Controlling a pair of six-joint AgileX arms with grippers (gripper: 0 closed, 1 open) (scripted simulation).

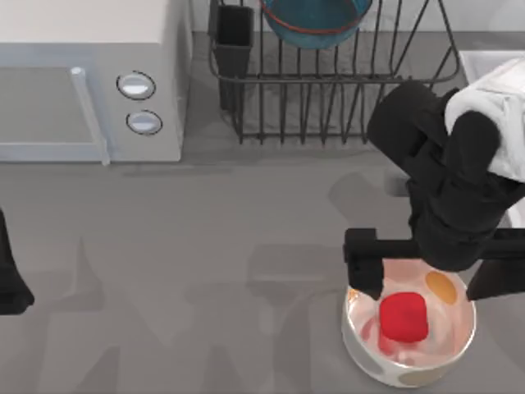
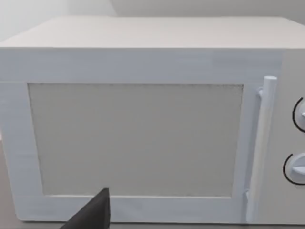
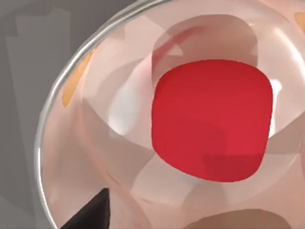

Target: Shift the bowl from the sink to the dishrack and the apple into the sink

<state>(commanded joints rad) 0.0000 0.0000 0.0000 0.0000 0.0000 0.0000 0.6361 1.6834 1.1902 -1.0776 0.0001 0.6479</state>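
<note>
The teal-blue bowl [image 1: 316, 20] with its red-orange rim rests in the dark wire dishrack [image 1: 328, 98] at the back. The red apple [image 1: 404, 318] [image 3: 212, 119] lies inside a white bowl with orange spots [image 1: 361, 349] [image 3: 47, 143] at the front right. My right gripper [image 1: 431, 287] hangs just above that bowl, open, its two black fingers spread wide to either side of the apple and not touching it. A corner of the pale sink [image 1: 490, 59] shows at the right edge, mostly hidden behind my right arm.
A white microwave [image 1: 82, 74] [image 2: 143, 133] fills the back left, with its door shut. A black utensil cup [image 1: 234, 41] stands at the dishrack's left corner. My left arm [image 1: 8, 283] stays parked at the left edge, facing the microwave. Bare grey tabletop [image 1: 205, 271] lies between the arms.
</note>
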